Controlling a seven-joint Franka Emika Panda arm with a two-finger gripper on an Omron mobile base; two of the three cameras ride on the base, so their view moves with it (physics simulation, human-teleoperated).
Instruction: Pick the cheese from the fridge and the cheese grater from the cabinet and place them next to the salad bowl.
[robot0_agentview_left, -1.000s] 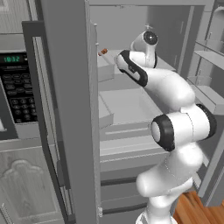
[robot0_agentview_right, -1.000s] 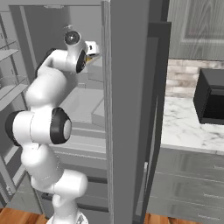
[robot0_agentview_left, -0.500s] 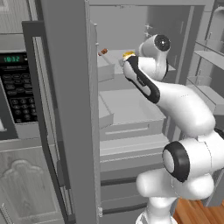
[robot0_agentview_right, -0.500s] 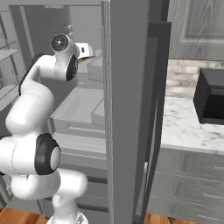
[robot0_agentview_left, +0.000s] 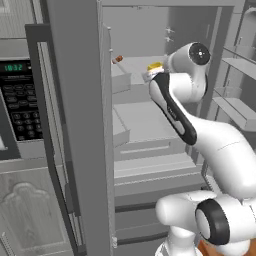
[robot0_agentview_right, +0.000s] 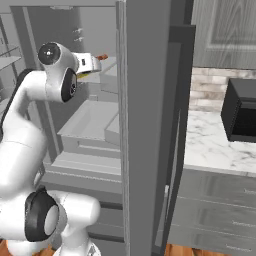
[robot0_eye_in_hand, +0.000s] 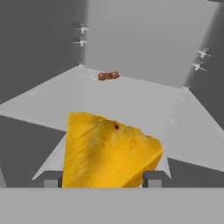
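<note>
The arm (robot0_agentview_left: 220, 145) was glossy white, built of rounded, bulging links. Dark grey bands ringed its joints, a long black strip ran along one link, and a round grey cap with a small centre marked the wrist.

The fridge's upper shelf (robot0_eye_in_hand: 131, 98), pale grey, spans the middle of the hand view. A small red-brown item (robot0_eye_in_hand: 108, 76) lies at its back, upper centre. The cheese (robot0_eye_in_hand: 107, 153) fills the lower centre; whether it touches the shelf is unclear.
</note>
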